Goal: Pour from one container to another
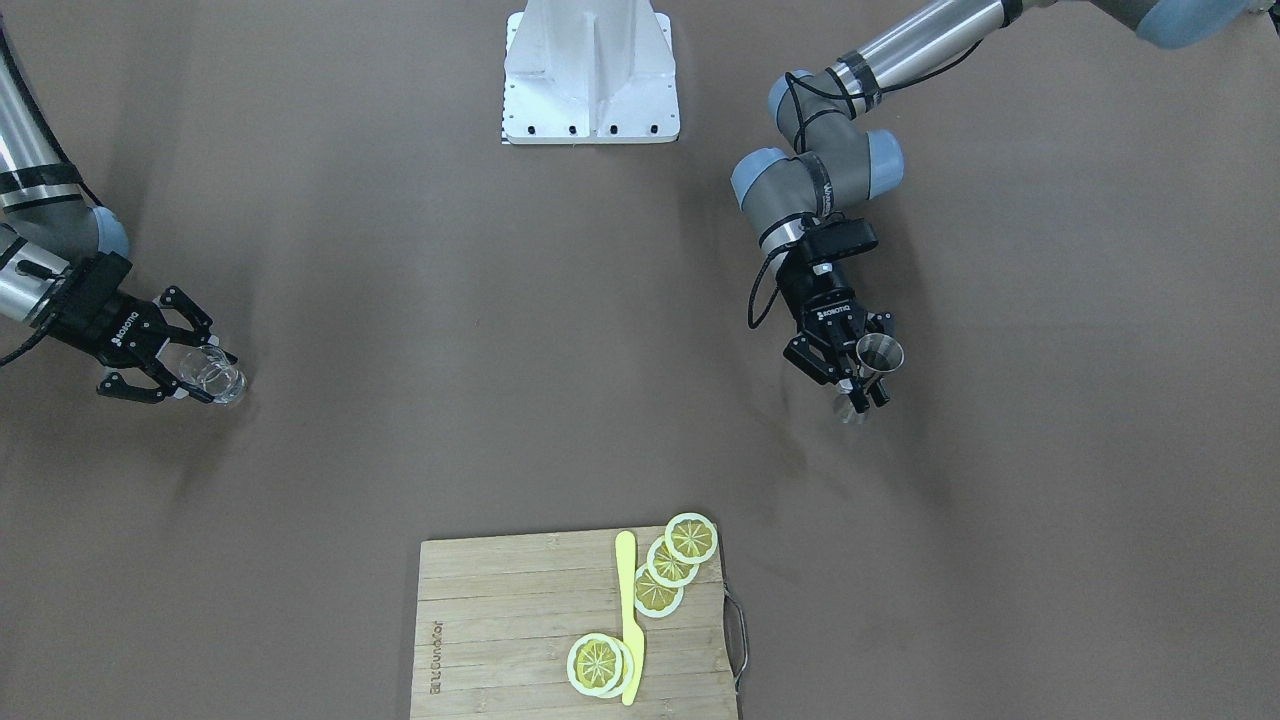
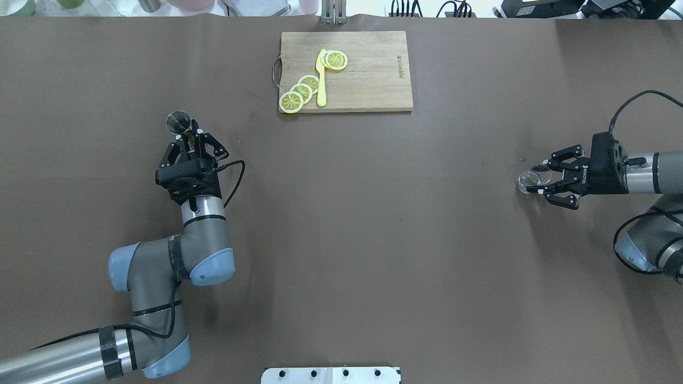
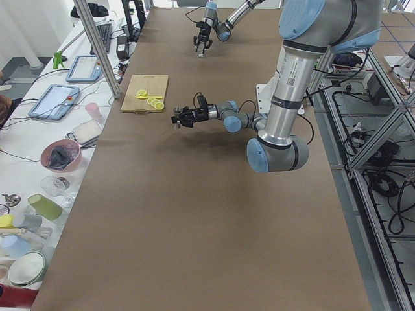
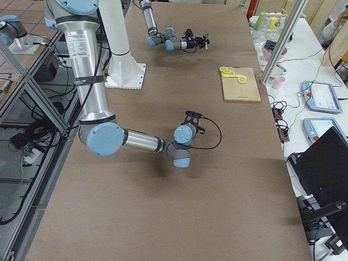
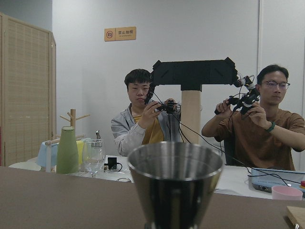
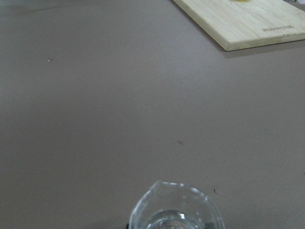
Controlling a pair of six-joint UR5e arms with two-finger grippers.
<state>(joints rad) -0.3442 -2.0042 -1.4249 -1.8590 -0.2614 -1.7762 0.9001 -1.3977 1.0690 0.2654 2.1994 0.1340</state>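
Your left gripper (image 2: 188,134) is clamped on the narrow waist of the jigger (image 2: 179,122). The metal cup stands upright just past the fingertips, apparently clear of the table (image 2: 373,224), with one cone above the fingers and one below. Gripping it there leaves the top rim free, and the left wrist view shows that rim level, which judging by the task is how you want it until the pour. Your right gripper (image 2: 540,180) is closed around the glass tumbler (image 2: 529,180), which sits between its fingers with its open mouth up and in plain sight of the wrist camera. Whether its base touches the table I cannot tell. The side grasp leaves the opening clear to receive. The two vessels are well apart, each at its own gripper, so you would need to bring them together before tipping the jigger.
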